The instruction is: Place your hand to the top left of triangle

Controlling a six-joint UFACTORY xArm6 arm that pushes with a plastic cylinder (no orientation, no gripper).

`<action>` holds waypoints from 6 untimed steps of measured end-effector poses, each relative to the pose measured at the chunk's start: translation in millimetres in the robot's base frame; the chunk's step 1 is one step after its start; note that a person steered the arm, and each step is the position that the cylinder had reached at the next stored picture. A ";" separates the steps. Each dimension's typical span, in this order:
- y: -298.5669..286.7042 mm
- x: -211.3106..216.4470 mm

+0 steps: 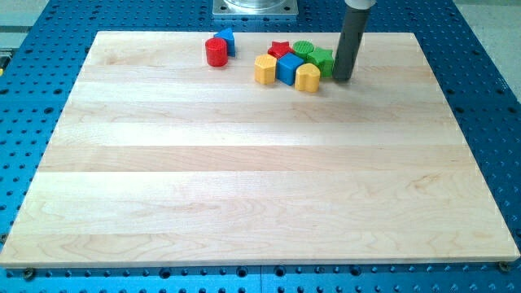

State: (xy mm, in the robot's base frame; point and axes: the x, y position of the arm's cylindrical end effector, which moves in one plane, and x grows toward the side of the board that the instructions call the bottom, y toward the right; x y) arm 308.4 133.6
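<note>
The blue triangle block [226, 39] sits near the view's top, just behind and right of a red cylinder [216, 52]. My tip [342, 78] rests on the board far to the triangle's right, touching or nearly touching the right side of a green star block [323, 59]. That star belongs to a cluster with a red star [279, 49], a green cylinder [303, 49], a blue cube [289, 68], a yellow hexagon block [264, 70] and a yellow heart-like block [308, 77].
The wooden board [260, 179] lies on a blue perforated table [488, 98]. The arm's metal base [256, 8] is at the view's top centre.
</note>
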 end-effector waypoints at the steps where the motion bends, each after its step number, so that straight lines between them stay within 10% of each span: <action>1: -5.6 1.1; 3: -8.0 107.0; 4: -178.8 148.2; 6: -309.1 -2.3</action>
